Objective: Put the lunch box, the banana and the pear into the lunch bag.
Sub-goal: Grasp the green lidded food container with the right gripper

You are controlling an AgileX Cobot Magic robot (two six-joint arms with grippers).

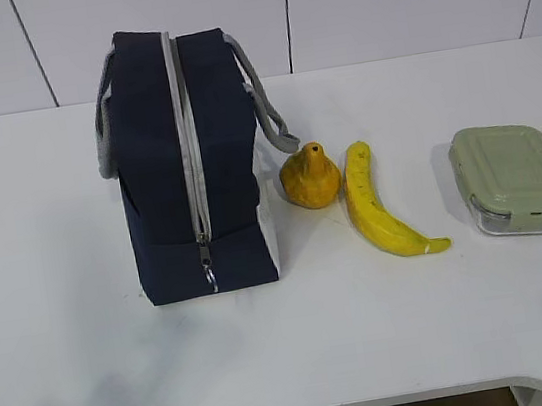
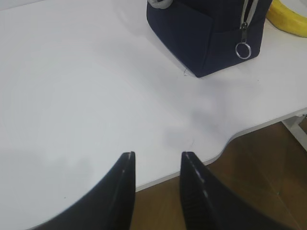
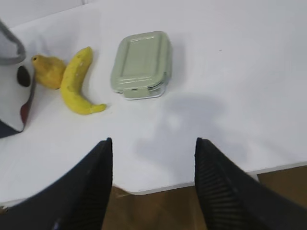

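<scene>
- Risk, bag closed: the lunch bag (image 1: 190, 164) stands upright on the table (image 1: 62, 293) with its grey zipper (image 1: 187, 144) drawn shut over the top and down the near end, and the ring pull (image 2: 243, 50) hangs low. In my judgement nothing can go in until it is opened, and tugging a light standing bag with one arm could tip or drag it.
- Risk, crowding: the pear (image 1: 310, 177) sits at 3 o'clock from the bag, just beside it under the drooping grey handle (image 1: 267, 103). The banana (image 1: 377, 203) lies just beside the pear, again toward 3 o'clock. A grasp on either may nudge the other, and the pear looks likely to roll.
- Risk, lunch box: the lunch box (image 1: 515, 177) lies flat, well apart at 3 o'clock from the banana, near the high view's right edge. Its wide smooth lid may slip in the jaws.
- Left gripper (image 2: 156, 155): jaws parted a little, holding nothing, poised over the near table edge at about 7 o'clock from the bag.
- Right gripper (image 3: 152, 142): jaws wide apart, holding nothing, poised over the near edge at 6 o'clock from the lunch box.
- Count: one bag, one pear, one banana, one lunch box, two grippers.
</scene>
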